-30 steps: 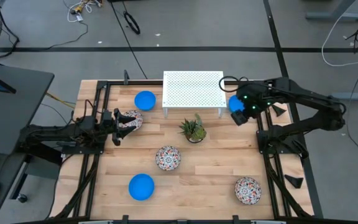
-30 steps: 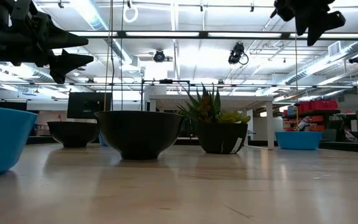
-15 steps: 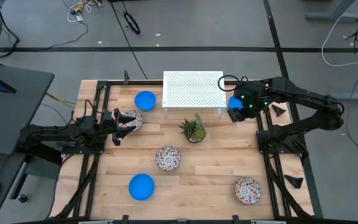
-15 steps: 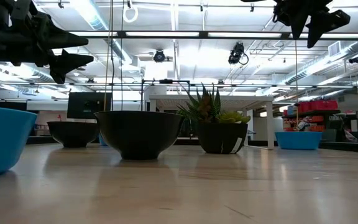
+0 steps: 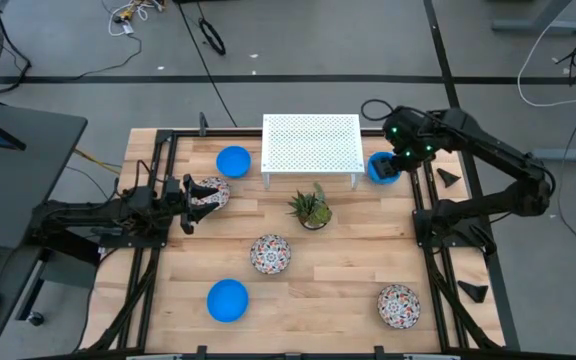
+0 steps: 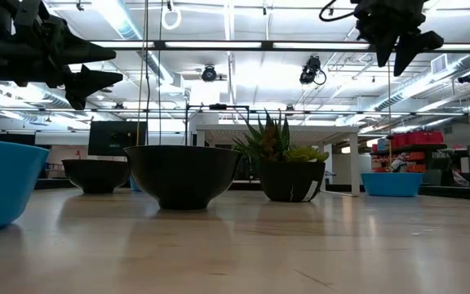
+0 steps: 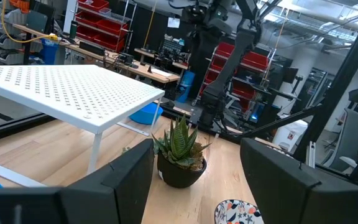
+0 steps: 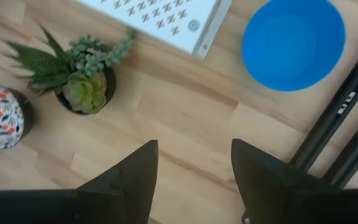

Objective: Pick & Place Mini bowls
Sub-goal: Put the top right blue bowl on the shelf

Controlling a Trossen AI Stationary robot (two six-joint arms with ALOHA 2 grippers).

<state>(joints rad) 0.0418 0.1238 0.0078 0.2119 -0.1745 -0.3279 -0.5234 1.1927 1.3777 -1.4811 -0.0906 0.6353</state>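
Six mini bowls sit on the wooden tabletop point(image 5: 348, 260), and all six look empty. A blue bowl point(image 5: 382, 168) lies right under the right gripper point(image 5: 405, 160), at the right end of the white perforated rack point(image 5: 310, 145); in the right wrist view this same bowl point(image 8: 293, 43) shows a bare blue inside, ahead of the jaws and apart from them. The right jaws stand apart, hold nothing, and hang well above the tabletop, as the low view shows point(image 6: 390, 37).

The left gripper point(image 5: 188, 196) is directly over a floral bowl point(image 5: 211, 192) near the tabletop's left edge. Its jaws are also spread and grip nothing; in the low view they hover high above the bowls point(image 6: 80, 77), so they do not touch the floral bowl beneath.

A second blue bowl point(image 5: 233, 160) lies just beyond the left jaws, beside the rack's left end. A floral bowl point(image 5: 270, 253) sits mid-table, between the two grippers and nearer the front. The third blue bowl point(image 5: 228, 299) is at the front left, well away from the left jaws, and the third floral bowl point(image 5: 399, 305) is at the front right, well away from the right jaws.

A small potted plant point(image 5: 311, 208) stands in front of the rack, between the two pairs of jaws.
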